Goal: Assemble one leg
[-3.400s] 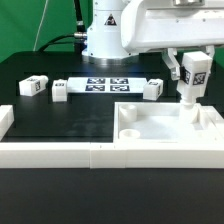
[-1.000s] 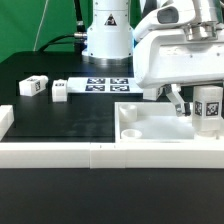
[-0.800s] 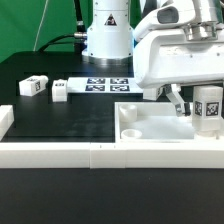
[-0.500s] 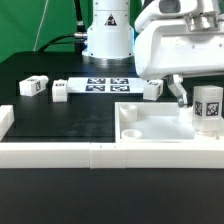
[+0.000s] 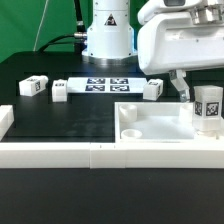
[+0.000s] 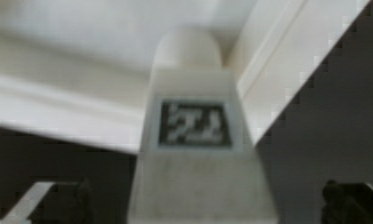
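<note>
The leg (image 5: 208, 108) stands upright at the corner of the square panel (image 5: 150, 128) on the exterior view's right, with its foot inside the panel's raised rim. Its long axis is vertical, square to the panel's floor. Its tagged face is turned toward the exterior camera. In the wrist view it runs straight away from the camera, down toward the panel.

The gripper (image 6: 197, 203) hangs directly above the panel's corner. Its fingers (image 6: 41, 200) are spread wide on either side of the leg, with clear gaps, and they hold nothing.

I judge that the step in hand is fixing this leg into the panel's corner hole. The leg stands unaided, but the pictures do not show whether it is fully seated.

If it is not seated, the next move calls for closing squarely on its sides and turning it about its vertical axis without tipping it. If it is seated, the gripper needs a straight lift so that neither finger brushes it.

Three more legs lie on the counter (image 5: 60, 122) beyond the panel. One (image 5: 152, 89) is just past its far rim. The other two (image 5: 34, 85) (image 5: 60, 90) are well off toward the exterior view's left, with the marker board (image 5: 105, 86) between them and the nearer leg.
</note>
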Motion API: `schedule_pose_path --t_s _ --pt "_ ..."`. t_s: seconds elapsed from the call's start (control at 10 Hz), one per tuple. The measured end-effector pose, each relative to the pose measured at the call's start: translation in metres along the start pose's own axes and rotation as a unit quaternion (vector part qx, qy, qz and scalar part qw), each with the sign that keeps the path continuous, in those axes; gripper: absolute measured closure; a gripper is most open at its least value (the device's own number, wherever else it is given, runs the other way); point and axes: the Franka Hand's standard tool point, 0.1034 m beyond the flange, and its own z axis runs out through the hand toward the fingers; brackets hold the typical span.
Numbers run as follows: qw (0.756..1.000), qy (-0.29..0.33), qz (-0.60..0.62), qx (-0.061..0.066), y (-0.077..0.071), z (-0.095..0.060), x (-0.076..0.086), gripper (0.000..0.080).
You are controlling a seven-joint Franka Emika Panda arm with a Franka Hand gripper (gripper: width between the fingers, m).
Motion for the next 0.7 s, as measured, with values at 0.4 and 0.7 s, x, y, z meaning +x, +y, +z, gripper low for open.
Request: schedule_pose_path --t_s 0.4,0.7 --pt "0.992 -0.123 0.002 0.027 0.0069 -0.0009 0.0021 0.0151" --pt "0.994 -0.109 0.004 0.023 0.0059 0.0008 0.0034 0.0407"
